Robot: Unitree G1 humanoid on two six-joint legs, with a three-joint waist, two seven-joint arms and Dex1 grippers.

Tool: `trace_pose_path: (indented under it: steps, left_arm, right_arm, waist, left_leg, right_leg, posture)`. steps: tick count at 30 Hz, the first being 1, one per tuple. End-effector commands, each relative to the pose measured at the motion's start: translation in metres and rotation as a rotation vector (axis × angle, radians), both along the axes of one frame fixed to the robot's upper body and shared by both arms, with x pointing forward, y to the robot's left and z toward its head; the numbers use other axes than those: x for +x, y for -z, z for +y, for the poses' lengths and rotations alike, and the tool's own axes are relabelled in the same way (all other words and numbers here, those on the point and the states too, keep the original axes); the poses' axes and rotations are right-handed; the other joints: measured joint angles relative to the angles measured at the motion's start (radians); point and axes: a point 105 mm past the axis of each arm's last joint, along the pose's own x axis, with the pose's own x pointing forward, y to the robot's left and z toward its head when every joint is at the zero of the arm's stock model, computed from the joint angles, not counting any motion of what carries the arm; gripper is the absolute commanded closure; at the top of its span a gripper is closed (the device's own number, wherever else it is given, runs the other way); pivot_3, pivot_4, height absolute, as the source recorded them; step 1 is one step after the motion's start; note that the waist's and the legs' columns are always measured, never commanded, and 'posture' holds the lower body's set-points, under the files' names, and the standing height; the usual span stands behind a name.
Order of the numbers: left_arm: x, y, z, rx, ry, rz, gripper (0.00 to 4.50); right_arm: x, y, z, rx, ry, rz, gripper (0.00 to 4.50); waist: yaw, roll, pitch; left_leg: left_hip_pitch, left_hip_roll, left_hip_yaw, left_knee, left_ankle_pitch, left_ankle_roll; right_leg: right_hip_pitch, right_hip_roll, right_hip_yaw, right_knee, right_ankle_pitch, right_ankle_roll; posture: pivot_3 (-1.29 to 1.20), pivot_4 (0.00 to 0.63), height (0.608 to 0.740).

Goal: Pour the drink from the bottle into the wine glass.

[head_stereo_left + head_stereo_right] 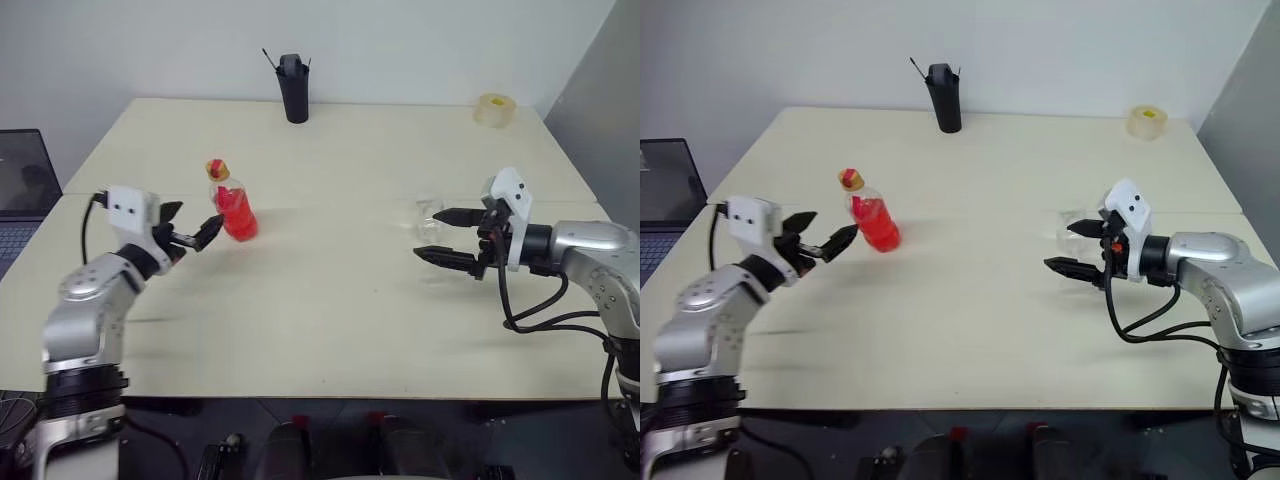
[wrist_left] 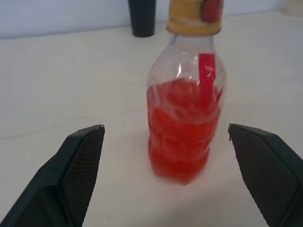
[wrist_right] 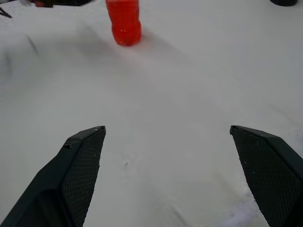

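Pale, cream-coloured tabletop [image 1: 330,310] stretches beneath a white wall as the robot's two arms reach in from either side.

At the left, the left tool [image 1: 188,228] stands with its two black fingers spread wide and holds nothing. Directly ahead of it, just past the fingertips and lined up with the gap between them, is the bottle [image 1: 233,201]: small, clear, upright on the tabletop, with a yellow-tan cap and a red mark. No finger touches it. The drink [image 2: 182,137], bright red-orange, fills the lower part of the bottle up to about the shoulder, with the neck above it clear.

At the right, the right tool [image 1: 447,236] also has its fingers wide apart, one above the other as seen from the head, and it too is empty. The wine glass [image 1: 429,218] stands just beside that tool, close by its fingertips on the side nearer the wall; the glass is clear and faint against the pale surface, and whether a finger touches it cannot be told. Bottle and glass stand well apart, with bare tabletop between the two tools.

Farther out, beyond both tools near the wall edge, stands a black pen holder [image 1: 294,88], and a roll of tape [image 1: 495,109] lies toward the far right corner. A laptop [image 1: 22,185] sits off the left edge.
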Motion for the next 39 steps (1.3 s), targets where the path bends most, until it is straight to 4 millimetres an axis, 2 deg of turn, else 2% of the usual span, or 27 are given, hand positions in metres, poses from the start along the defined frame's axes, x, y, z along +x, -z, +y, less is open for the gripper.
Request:
trace_pose_path:
  steps: [1, 4, 8, 13, 18, 21, 31, 35, 39]
  left_arm:
    - [0.008, -0.015, -0.016, 0.033, 0.027, -0.067, 0.02]
    - [0.011, -0.014, -0.02, 0.036, 0.035, -0.069, 0.02]
    - [0.017, -0.017, -0.013, 0.065, -0.016, -0.082, 0.02]
    - [0.024, -0.017, -0.009, 0.066, -0.059, -0.09, 0.02]
    - [0.03, -0.01, -0.018, 0.05, -0.043, -0.082, 0.02]
    - [0.037, -0.007, -0.03, 0.058, -0.02, -0.093, 0.02]
    - [0.066, -0.008, -0.033, 0.037, -0.108, -0.125, 0.02]
    - [0.075, -0.007, -0.043, 0.092, -0.1, -0.144, 0.02]
    - [0.081, -0.006, -0.055, 0.053, -0.071, -0.153, 0.94]
  right_arm:
    - [-0.007, -0.013, 0.01, 0.003, -0.049, -0.048, 0.0]
    - [-0.009, -0.014, 0.012, 0.006, -0.052, -0.049, 0.0]
    - [-0.012, -0.015, 0.019, 0.016, -0.07, -0.051, 0.0]
    - [-0.017, -0.015, 0.036, 0.049, -0.107, -0.058, 0.0]
    - [-0.016, -0.017, 0.051, 0.073, -0.114, -0.076, 0.0]
    - [-0.014, -0.018, 0.052, 0.079, -0.101, -0.077, 0.0]
    - [-0.016, -0.013, 0.042, 0.051, -0.085, -0.061, 0.0]
    - [-0.016, -0.013, 0.041, 0.053, -0.083, -0.059, 0.0]
    - [-0.016, -0.013, 0.037, 0.043, -0.069, -0.057, 0.0]
  waist:
    - [0.001, 0.0, 0.0]
    - [0.001, 0.0, 0.0]
    - [-0.003, 0.0, 0.0]
    - [-0.003, 0.0, 0.0]
    - [-0.001, 0.0, 0.0]
    - [0.0, 0.0, 0.0]
    - [0.001, 0.0, 0.0]
    - [0.0, 0.0, 0.0]
    - [0.002, 0.0, 0.0]
  left_leg:
    - [0.0, 0.0, 0.0, 0.0, 0.0, 0.0]
    - [0.0, 0.0, 0.0, 0.0, 0.0, 0.0]
    - [0.001, 0.0, 0.0, 0.0, 0.0, 0.0]
    - [0.001, 0.0, 0.0, 0.0, 0.0, 0.0]
    - [0.001, 0.0, 0.0, 0.0, 0.0, 0.0]
    - [0.0, 0.0, 0.0, 0.0, 0.0, 0.0]
    - [0.0, -0.001, -0.001, 0.0, 0.0, 0.0]
    - [0.0, -0.002, 0.0, 0.0, 0.0, 0.0]
    - [0.0, -0.003, -0.001, 0.0, 0.0, 0.0]
  right_leg:
    - [0.0, 0.0, 0.0, 0.0, 0.0, 0.0]
    - [0.0, -0.001, 0.0, 0.0, 0.0, 0.0]
    - [0.0, 0.0, 0.0, 0.001, 0.0, 0.0]
    - [0.0, 0.0, 0.0, 0.001, 0.0, 0.0]
    - [0.0, 0.0, 0.0, 0.001, 0.0, 0.0]
    - [0.0, 0.0, 0.0, 0.0, 0.0, 0.0]
    - [0.0, -0.001, -0.001, 0.0, 0.0, 0.0]
    - [0.0, -0.001, -0.001, 0.0, 0.0, 0.0]
    - [0.0, -0.001, -0.001, 0.0, 0.0, 0.0]
  posture:
    - [0.0, 0.15, 0.74]
    - [0.0, 0.15, 0.74]
    - [0.0, 0.15, 0.74]
    - [0.0, 0.15, 0.74]
    - [0.0, 0.15, 0.74]
    - [0.0, 0.15, 0.74]
    - [0.0, 0.15, 0.74]
    - [0.0, 0.15, 0.74]
    - [0.0, 0.15, 0.74]
